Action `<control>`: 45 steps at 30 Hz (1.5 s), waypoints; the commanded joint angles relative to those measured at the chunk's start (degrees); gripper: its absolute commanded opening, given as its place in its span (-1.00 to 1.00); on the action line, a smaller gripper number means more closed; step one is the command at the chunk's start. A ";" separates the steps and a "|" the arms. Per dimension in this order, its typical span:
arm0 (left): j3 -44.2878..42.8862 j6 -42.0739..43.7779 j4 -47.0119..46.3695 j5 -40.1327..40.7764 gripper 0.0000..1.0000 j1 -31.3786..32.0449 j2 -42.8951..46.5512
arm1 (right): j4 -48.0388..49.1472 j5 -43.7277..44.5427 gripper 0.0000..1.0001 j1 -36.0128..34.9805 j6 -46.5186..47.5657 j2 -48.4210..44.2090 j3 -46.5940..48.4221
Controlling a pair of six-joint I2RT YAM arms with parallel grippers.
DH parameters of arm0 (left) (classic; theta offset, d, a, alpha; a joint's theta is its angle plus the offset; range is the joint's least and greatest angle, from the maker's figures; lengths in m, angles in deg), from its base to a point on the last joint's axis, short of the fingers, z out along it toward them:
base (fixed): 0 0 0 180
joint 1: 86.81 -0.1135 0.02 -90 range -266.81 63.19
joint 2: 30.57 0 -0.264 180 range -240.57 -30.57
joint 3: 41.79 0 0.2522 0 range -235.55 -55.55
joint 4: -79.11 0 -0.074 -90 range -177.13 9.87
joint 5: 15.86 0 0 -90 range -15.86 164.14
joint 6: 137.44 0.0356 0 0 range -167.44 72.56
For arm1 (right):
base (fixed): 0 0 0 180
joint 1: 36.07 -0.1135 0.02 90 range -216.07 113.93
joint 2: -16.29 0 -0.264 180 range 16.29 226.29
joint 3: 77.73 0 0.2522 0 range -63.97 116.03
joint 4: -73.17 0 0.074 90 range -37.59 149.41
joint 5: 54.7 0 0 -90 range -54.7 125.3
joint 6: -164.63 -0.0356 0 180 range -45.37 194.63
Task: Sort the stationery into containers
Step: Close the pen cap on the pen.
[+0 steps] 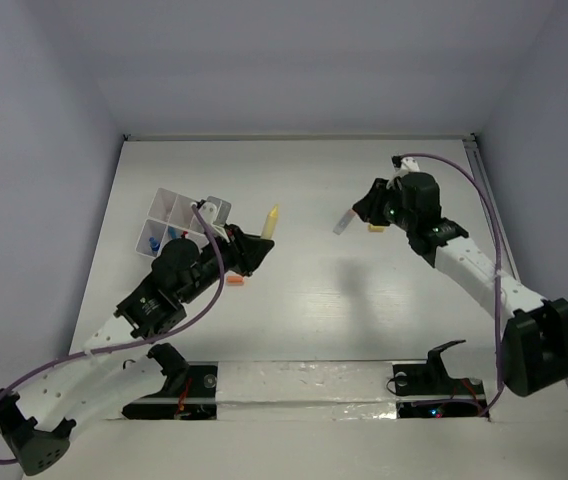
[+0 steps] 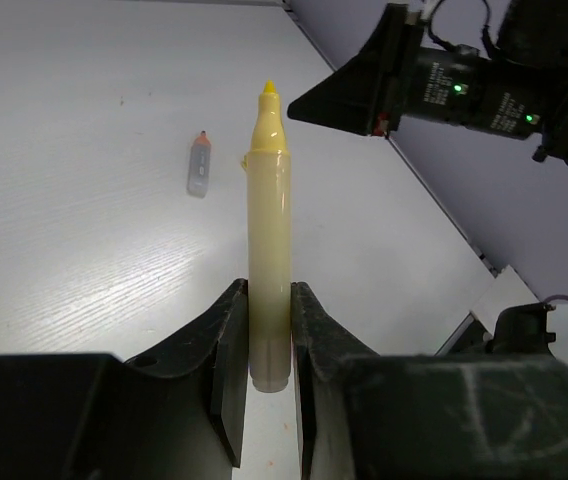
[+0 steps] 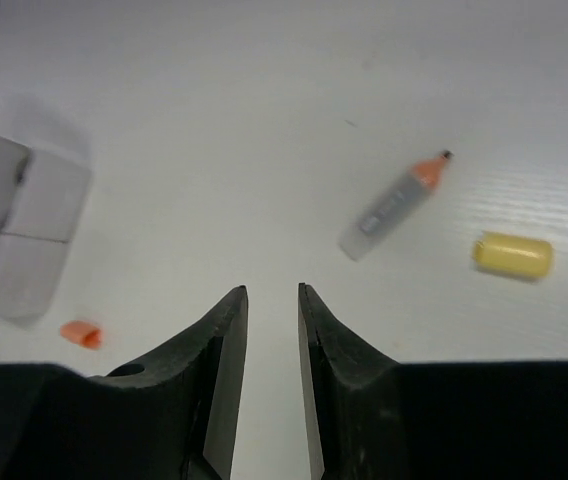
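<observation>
A cream-yellow marker [image 2: 268,220], uncapped with its yellow tip pointing away, sits clamped by its rear end in my left gripper [image 2: 269,292]; in the top view the marker [image 1: 273,222] juts out beyond the left gripper [image 1: 258,246], just right of the white compartment box [image 1: 176,206]. My right gripper [image 3: 272,290] hangs above the table with its jaws a narrow gap apart and nothing between them. Beyond it lie a grey pen with an orange tip [image 3: 394,205] and a yellow cap [image 3: 512,255]. A small orange bit [image 3: 81,333] lies near the box [image 3: 19,225].
The box holds blue-capped items [image 1: 154,240] in its left compartments. The orange bit [image 1: 236,284] lies beside the left arm. The right arm [image 2: 454,85] shows at the top right of the left wrist view. Walls enclose the table on three sides.
</observation>
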 commanded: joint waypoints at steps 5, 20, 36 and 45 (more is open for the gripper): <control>-5.21 4.09 2.45 -4.37 -1.00 0.03 2.85 | -17.90 20.66 -0.24 3.27 8.08 14.28 9.04; -4.53 12.45 6.94 0.81 -1.00 0.03 8.21 | -6.04 9.68 0.58 6.87 -3.26 22.73 5.53; -3.91 12.45 7.29 0.90 -1.00 0.03 10.15 | -8.67 8.53 0.37 8.02 -1.24 33.37 15.10; -4.00 12.54 7.38 0.90 -1.00 0.03 10.68 | -13.59 11.25 0.24 8.02 3.15 36.45 20.56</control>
